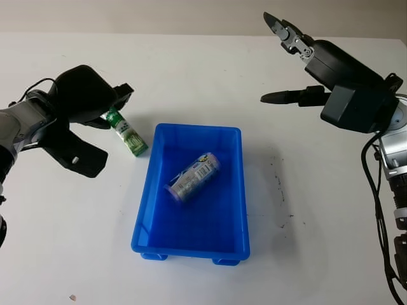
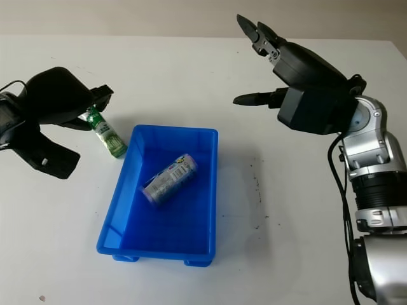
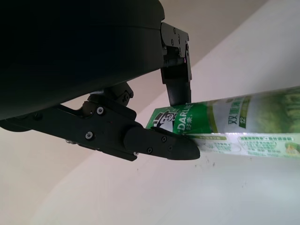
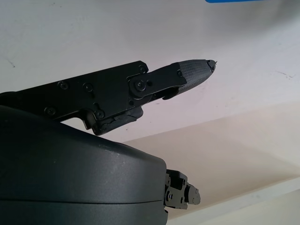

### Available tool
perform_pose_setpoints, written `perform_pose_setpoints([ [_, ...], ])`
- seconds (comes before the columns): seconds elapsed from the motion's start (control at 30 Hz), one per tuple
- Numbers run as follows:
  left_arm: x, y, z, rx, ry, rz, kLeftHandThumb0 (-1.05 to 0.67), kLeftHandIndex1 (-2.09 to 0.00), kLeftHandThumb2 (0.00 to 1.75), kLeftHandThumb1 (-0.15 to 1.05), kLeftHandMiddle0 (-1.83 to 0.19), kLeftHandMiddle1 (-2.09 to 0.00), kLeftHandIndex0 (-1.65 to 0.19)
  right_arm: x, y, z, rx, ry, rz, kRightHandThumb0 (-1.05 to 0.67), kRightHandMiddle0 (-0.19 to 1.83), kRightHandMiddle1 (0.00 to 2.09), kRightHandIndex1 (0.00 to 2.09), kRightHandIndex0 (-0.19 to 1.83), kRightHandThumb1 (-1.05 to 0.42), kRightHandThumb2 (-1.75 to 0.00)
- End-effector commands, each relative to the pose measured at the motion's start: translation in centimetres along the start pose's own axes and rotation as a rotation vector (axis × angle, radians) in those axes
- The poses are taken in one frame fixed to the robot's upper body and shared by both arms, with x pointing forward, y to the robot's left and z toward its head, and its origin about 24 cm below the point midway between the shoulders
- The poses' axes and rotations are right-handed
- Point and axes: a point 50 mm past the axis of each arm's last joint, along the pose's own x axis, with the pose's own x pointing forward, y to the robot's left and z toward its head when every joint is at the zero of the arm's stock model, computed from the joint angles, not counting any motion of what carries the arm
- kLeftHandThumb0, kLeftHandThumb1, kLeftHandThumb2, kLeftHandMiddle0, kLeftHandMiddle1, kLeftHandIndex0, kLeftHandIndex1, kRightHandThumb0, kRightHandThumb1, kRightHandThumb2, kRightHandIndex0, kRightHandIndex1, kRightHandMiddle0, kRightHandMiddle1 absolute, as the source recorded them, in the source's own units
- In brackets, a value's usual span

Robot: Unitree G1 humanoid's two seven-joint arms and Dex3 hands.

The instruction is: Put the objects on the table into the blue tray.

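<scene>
Now left robot hand [image 1: 95, 101] clamped on green tube [image 1: 127, 135], just left of blue tray [image 1: 236, 190]; right robot hand [image 1: 299, 63] open, raised.

White counter [image 1: 210, 70] with matte surface, small dark scuff marks [image 1: 278, 181] right of centre, beige wall [image 1: 159, 16] along far edge, even diffuse lighting
</scene>
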Motion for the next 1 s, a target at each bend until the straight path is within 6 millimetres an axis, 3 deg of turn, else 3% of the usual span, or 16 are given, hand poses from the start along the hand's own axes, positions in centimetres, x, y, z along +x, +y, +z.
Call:
perform_pose_setpoints([
  [0.0,-0.6,1.4,-1.9,-0.003,0.077,0.084,-0.23,-2.09,0.2,1.05,-0.82,-2.09,-0.25,0.1,-0.7,0.4,-0.012,-0.022,-0.021,-0.63,-0.14,0.06,0.05,-0.14,-1.05,-0.09],
  [0.07,-0.7,2.4,-2.7,-0.001,0.12,0.143,-0.22,-2.09,0.2,1.05,-0.66,-2.09,-0.3,0.2,-0.6,0.5,-0.013,-0.024,-0.021,-0.64,-0.14,0.06,0.06,-0.14,-1.05,-0.1],
  [0.2,-0.9,4.8,-4.1,-0.014,0.194,0.246,-0.26,-2.09,0.14,1.03,-0.9,-2.09,-0.39,0.4,-0.4,0.5,-0.012,-0.024,-0.024,-0.63,-0.13,0.06,0.06,-0.13,-1.05,-0.09],
  [0.37,-1.9,8.5,-5.3,0.03,0.237,0.396,-0.23,-2.09,0.15,1.05,-0.85,-2.09,-0.45,0.6,-0.3,0.6,-0.005,-0.03,-0.024,-0.62,-0.13,0.06,0.05,-0.14,-1.05,-0.07],
  [0.57,-3.3,10.8,-6.0,0.08,0.248,0.57,-0.23,-2.09,0.21,1.05,-1.04,-2.09,-0.65,0.6,-0.3,0.5,-0.003,-0.033,-0.027,-0.61,-0.13,0.06,0.06,-0.13,-1.05,-0.06],
  [0.77,-4.5,13.0,-5.5,0.099,0.212,0.666,-0.24,-2.09,0.15,1.05,-1.04,-2.09,-0.68,0.7,-0.2,0.5,0.011,-0.035,-0.026,-0.61,-0.14,0.05,0.05,-0.14,-1.05,-0.06],
  [0.97,-5.6,14.5,-3.5,0.058,0.138,0.702,-0.28,-2.09,0.15,1.05,-1.17,-2.09,-0.79,0.8,-0.1,0.5,0.008,-0.044,-0.025,-0.61,-0.13,0.06,0.05,-0.14,-1.04,-0.06],
])
